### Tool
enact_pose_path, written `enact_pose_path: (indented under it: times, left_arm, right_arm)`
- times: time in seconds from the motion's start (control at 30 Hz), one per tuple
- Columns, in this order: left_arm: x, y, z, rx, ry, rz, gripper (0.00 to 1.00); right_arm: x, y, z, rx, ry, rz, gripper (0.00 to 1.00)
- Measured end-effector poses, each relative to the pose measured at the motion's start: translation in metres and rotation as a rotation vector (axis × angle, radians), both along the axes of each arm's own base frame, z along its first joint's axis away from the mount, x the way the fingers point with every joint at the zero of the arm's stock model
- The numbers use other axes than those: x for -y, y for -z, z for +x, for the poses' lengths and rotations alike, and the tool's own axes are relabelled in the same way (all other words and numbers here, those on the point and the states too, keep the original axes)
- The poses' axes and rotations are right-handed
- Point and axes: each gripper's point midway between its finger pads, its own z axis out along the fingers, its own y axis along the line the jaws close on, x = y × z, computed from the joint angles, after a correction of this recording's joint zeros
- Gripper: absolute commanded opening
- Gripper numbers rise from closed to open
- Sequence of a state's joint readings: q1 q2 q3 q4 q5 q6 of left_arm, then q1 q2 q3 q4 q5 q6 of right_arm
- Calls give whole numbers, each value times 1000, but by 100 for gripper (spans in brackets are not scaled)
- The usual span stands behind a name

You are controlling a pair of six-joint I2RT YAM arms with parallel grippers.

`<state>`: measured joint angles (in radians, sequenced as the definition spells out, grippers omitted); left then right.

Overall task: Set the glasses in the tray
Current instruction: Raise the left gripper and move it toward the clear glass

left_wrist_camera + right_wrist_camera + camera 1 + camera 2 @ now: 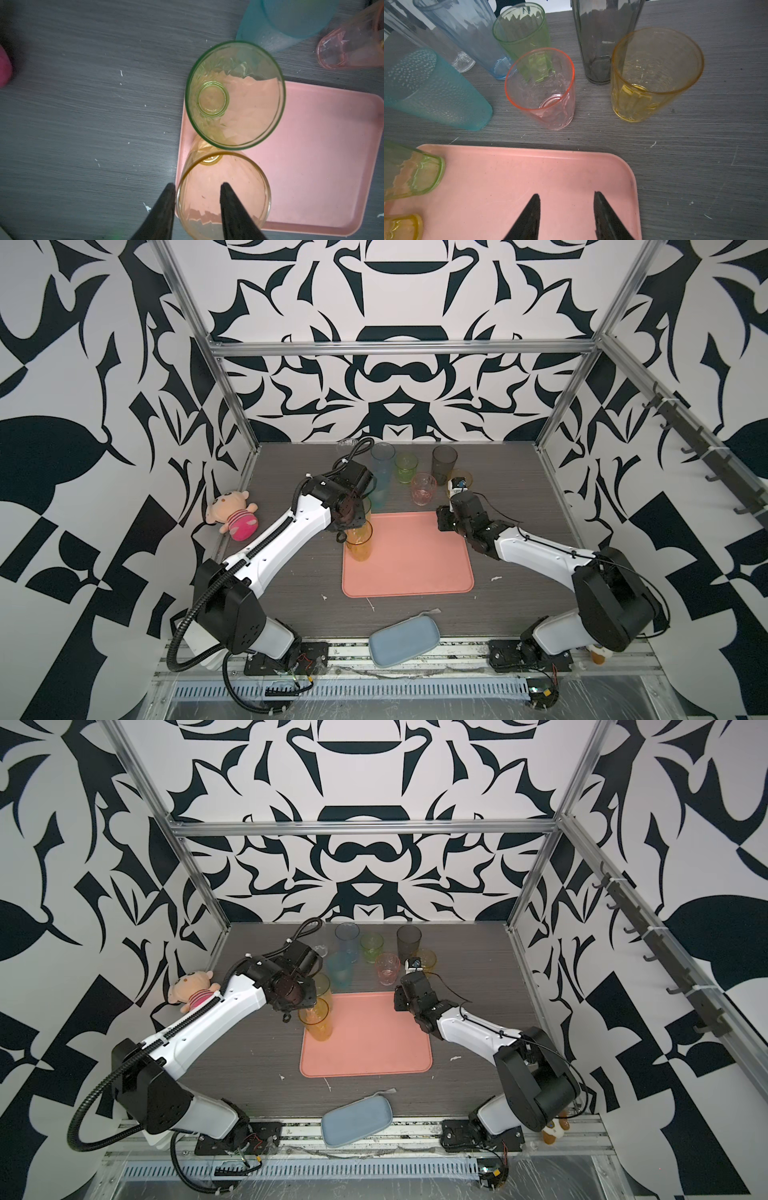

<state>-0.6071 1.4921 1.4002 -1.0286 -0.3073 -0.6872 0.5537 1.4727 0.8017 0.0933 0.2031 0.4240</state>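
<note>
The salmon-pink tray point(415, 572) lies mid-table. On its left side stand a tall amber glass point(223, 197) and, just behind it, a yellow-green glass point(234, 95). My left gripper point(197, 185) is open, one finger outside the amber glass's rim and one inside it. My right gripper point(566, 194) hangs open over the tray's far right corner, with nothing between its fingers. Several glasses stand on the table behind the tray: teal point(436, 91), blue point(471, 37), green point(523, 37), pink point(542, 89), smoke-grey point(604, 41), yellow point(654, 72) and clear point(463, 60).
A plush toy point(232, 514) lies at the table's left edge. A blue-grey oblong dish point(403, 641) sits on the front edge. Metal frame posts stand at the back corners.
</note>
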Motion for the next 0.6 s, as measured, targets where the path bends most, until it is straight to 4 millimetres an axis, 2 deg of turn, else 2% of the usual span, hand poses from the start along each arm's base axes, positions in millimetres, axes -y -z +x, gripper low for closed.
enact_pose_path:
  times: [0.37,0.6]
  left_arm:
    - [-11,-65,37,176,-12,8,57]
    - [-28,-74,71,214,-47,42,64]
  right_arm:
    - [0,0,0,0,0,0,47]
    - [0,-3,0,7,1,3,47]
